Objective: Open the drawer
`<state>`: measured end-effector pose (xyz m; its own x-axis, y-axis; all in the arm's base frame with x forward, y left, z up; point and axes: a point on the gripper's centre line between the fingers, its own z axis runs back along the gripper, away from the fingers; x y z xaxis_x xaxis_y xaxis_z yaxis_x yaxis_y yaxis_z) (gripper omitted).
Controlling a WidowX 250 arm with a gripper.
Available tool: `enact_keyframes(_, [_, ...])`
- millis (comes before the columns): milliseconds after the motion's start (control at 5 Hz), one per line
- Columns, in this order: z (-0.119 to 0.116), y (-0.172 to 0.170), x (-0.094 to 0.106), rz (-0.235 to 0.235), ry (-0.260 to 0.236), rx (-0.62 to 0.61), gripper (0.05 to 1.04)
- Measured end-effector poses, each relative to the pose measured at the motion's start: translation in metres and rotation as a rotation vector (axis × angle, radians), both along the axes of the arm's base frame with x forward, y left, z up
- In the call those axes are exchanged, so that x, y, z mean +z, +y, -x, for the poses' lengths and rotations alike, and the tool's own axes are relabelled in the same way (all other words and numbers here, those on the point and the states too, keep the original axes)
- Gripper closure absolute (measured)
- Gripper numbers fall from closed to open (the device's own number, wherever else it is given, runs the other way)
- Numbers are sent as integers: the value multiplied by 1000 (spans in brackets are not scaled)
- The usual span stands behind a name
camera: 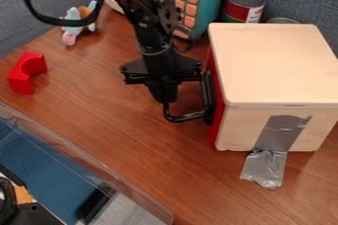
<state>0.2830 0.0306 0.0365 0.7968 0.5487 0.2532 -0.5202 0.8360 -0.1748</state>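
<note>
Black handle (190,117): seemed stiff, best held by its outer bar (166,111).
Red drawer (216,130): looked light to pull.
Tool (163,93): was at the handle; grip couldn't be told.

The scene is lit fairly brightly, and the light seems to be cast from above. The top of the wooden box (274,61) is lit most strongly, its front is left slightly dimmer, and its red side (218,110) is shaded more deeply. Soft, diffuse light is spread over the table (125,135). Small highlights are thrown back by the creased tape (265,166) and the can's rim, and a faint sheen is caught along the clear plastic edge (92,165).
</note>
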Motion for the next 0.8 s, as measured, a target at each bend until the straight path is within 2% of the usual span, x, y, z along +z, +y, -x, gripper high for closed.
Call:
enact_keyframes(200, [16,23,-1,-4,17,15,967])
enact_keyframes(600, [43,48,-7,-29,73,0,968])
enact_keyframes(800, [50,52,-8,-31,86,-7,968])
